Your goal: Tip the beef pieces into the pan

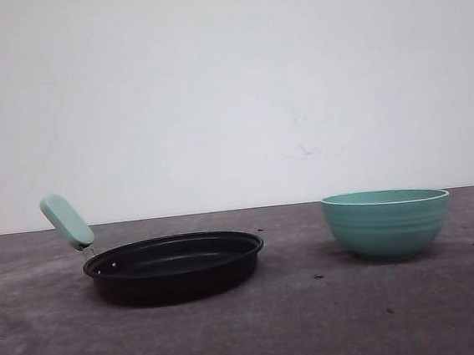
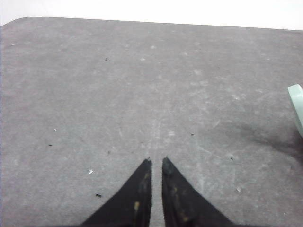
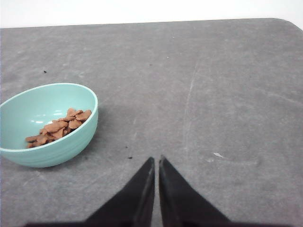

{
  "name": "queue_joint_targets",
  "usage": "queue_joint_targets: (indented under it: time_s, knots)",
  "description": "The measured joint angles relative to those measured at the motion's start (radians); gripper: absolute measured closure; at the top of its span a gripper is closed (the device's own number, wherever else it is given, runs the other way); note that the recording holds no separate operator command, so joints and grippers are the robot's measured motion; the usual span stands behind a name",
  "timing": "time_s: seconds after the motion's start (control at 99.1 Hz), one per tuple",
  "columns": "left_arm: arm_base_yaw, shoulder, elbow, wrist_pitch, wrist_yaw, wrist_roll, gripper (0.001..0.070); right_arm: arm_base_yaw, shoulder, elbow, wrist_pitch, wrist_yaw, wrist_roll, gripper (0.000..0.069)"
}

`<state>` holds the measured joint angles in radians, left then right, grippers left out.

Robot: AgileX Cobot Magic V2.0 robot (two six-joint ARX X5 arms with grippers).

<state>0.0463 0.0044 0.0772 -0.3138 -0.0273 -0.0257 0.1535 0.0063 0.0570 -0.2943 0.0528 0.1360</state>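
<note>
I am hovering my right tool (image 3: pixel 156 163) nearly closed and empty beside the teal bowl (image 3: pixel 71 142) holding loose, light beef pieces (image 3: pixel 59 126), judging its stiff rim the best grip, the pan (image 1: pixel 175 267) waiting apart.

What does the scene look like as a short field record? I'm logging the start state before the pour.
pan: black, shallow, on the grey table, mint-green handle raised toward the left
bowl: teal, ribbed, upright, apart from the pan, on the right
beef pieces: low heap inside the bowl, none poured yet
left gripper: fingers nearly together, holding nothing, above bare table
right gripper: fingers nearly together, holding nothing, beside the bowl
</note>
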Motion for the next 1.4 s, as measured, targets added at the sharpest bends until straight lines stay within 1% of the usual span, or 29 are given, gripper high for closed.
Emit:
queue_joint_targets:
  time_s: [0.726, 0.918, 0.948, 0.989, 1.039, 1.099, 1.16, 1.231, 1.281, 1.352, 1.402]
  knots:
    - [0.0, 0.0, 0.0, 0.0, 0.0, 0.0, 0.0695, 0.0, 0.0, 0.0, 0.0, 0.0, 0.0, 0.0678]
    - [0.0, 0.0, 0.0, 0.002, 0.003, -0.006, 0.0695, 0.0, 0.0, 0.0, 0.027, 0.0, 0.0, 0.0678]
    - [0.0, 0.0, 0.0, 0.002, 0.008, -0.023, 0.0695, 0.0, 0.0, 0.0, 0.03, 0.0, 0.0, 0.0678]
    - [0.0, 0.0, 0.0, 0.003, 0.023, -0.066, 0.0695, 0.0, 0.0, 0.0, 0.037, 0.0, 0.0, 0.0678]
    - [0.0, 0.0, -0.001, 0.004, 0.034, -0.133, 0.0695, 0.0, 0.0, 0.0, 0.045, 0.0, 0.0, 0.0678]
    - [0.0, 0.0, -0.001, 0.004, 0.035, -0.217, 0.0695, 0.0, 0.0, 0.0, 0.045, 0.0, 0.0, 0.0678]
    - [0.0, 0.0, -0.001, 0.004, 0.042, -0.28, 0.0695, 0.0, 0.0, 0.0, 0.043, 0.0, 0.0, 0.0678]
    - [0.0, 0.0, 0.0, 0.0, 0.058, -0.327, 0.0695, 0.0, 0.0, 0.0, 0.027, 0.0, 0.0, 0.0678]
    - [0.0, 0.0, 0.003, -0.014, 0.074, -0.35, 0.0695, 0.0, 0.0, 0.0, 0.01, 0.0, 0.004, 0.0678]
    - [0.0, 0.0, 0.011, -0.038, 0.11, -0.388, 0.0695, 0.0, 0.0, -0.001, 0.01, -0.008, 0.035, 0.0678]
    - [0.0, 0.0, 0.015, -0.048, 0.154, -0.43, 0.0695, 0.0, 0.0, -0.001, 0.023, -0.032, 0.083, 0.0678]
